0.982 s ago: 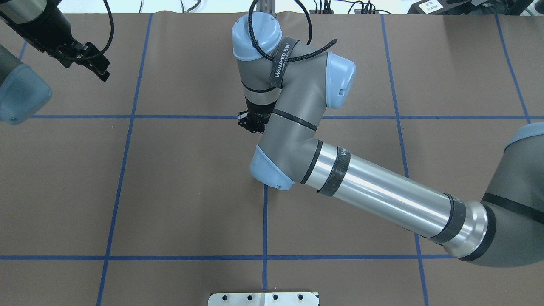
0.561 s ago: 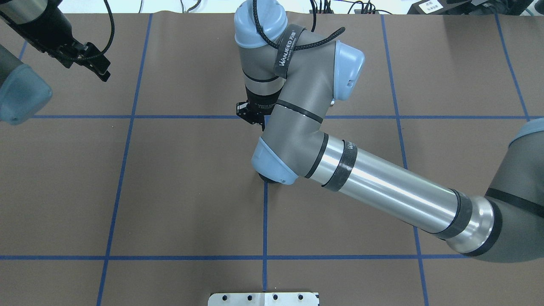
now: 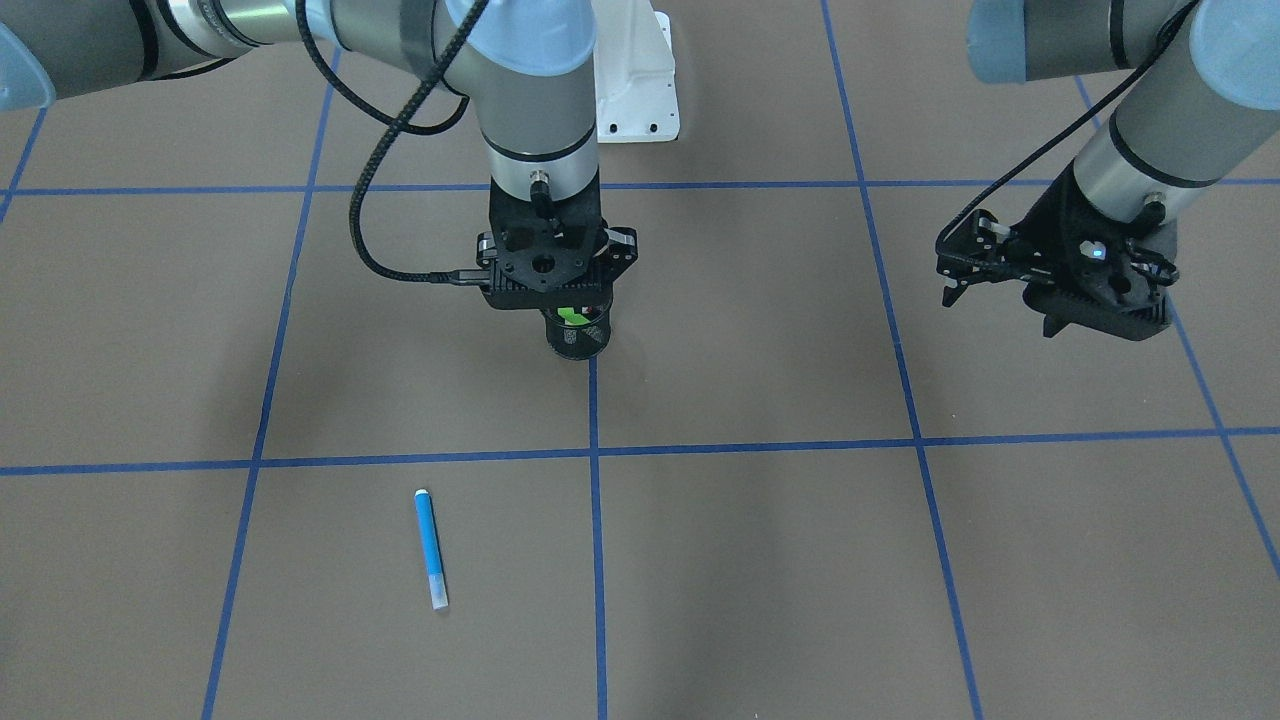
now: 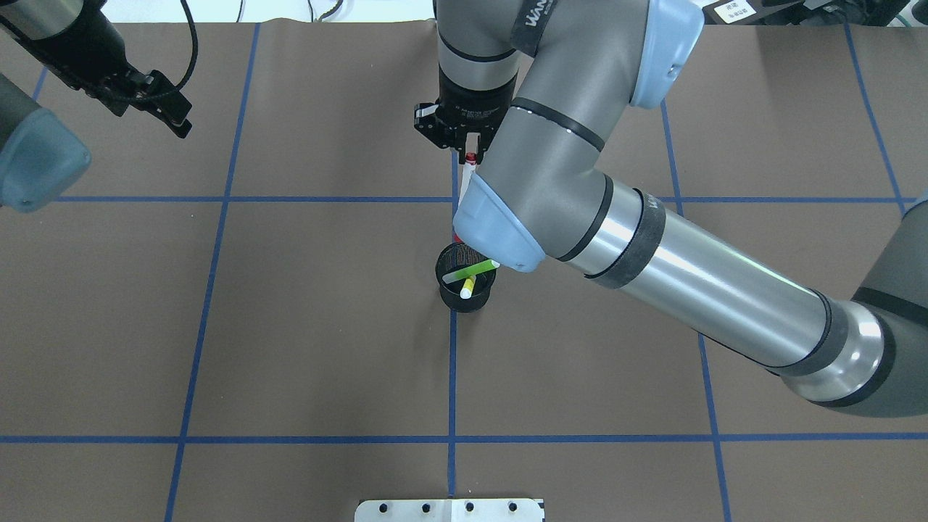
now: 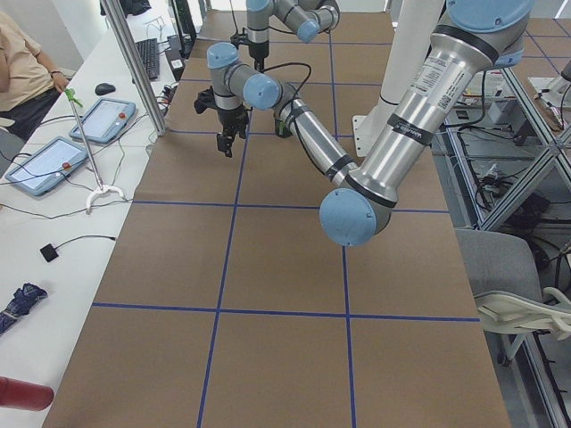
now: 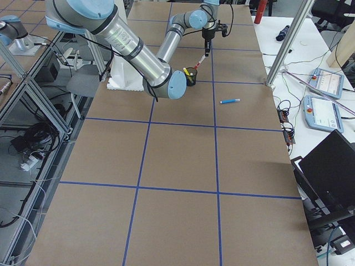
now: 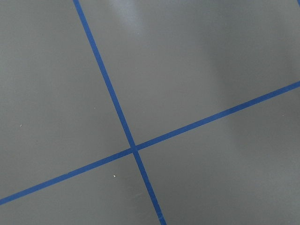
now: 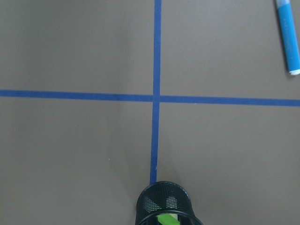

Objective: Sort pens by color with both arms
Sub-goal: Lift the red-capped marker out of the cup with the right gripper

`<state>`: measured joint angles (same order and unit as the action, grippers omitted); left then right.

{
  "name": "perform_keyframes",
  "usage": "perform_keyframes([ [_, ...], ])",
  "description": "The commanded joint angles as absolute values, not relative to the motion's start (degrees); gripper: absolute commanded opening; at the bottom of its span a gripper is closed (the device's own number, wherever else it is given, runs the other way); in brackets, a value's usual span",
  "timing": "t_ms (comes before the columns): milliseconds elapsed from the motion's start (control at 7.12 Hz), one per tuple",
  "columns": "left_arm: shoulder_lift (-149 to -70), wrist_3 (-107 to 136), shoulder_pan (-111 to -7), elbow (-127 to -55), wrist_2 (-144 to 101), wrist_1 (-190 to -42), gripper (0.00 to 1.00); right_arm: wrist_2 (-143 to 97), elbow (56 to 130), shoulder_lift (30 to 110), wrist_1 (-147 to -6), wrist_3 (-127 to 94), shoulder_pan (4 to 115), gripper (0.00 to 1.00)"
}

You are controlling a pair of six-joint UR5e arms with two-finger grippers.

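The right gripper (image 4: pixel 470 151) is clamped tight on the top of the white-bodied pen with the red cap (image 4: pixel 467 177), and the pen hangs at a slant from the fingers down toward the far rim of the black mesh cup (image 4: pixel 466 297). Its lower end is hidden behind a light blue joint cap, so I cannot tell whether it is clear of the cup. Inside the cup the green pen (image 4: pixel 471 271) leans across the opening, with the yellow pen (image 4: pixel 467 287) just beside it. The cup sits right on a blue tape line. Out toward the operators' side, the blue pen (image 3: pixel 431 548) lies flat on the brown table cover (image 3: pixel 800 560), well apart from the cup. At the other end of the table the left gripper (image 3: pixel 948 272) hovers above the cover with its fingers parted and nothing between them. A black strap on the right arm's wrist shows white letters beginning "WAN", the rest cut off. A white label (image 4: pixel 732 10) at the far edge is too small to read.
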<state>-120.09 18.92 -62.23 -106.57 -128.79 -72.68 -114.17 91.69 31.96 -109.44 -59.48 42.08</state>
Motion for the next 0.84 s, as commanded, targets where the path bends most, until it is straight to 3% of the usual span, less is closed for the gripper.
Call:
perform_keyframes([
  [0,-120.15,20.13,-62.23,-107.14,-129.02,-72.69,0.99,-106.66,92.99,31.73,-109.25,-59.5,43.24,0.0],
  [421,-120.15,20.04,-62.23,-107.23,-129.02,-72.69,0.99,-95.67,91.42,33.31,-101.35,-59.94,43.86,0.0],
  [702,-120.06,20.13,-62.23,-107.31,-129.02,-72.69,0.99,-87.14,83.63,33.75,-90.33,-69.84,43.33,0.0],
])
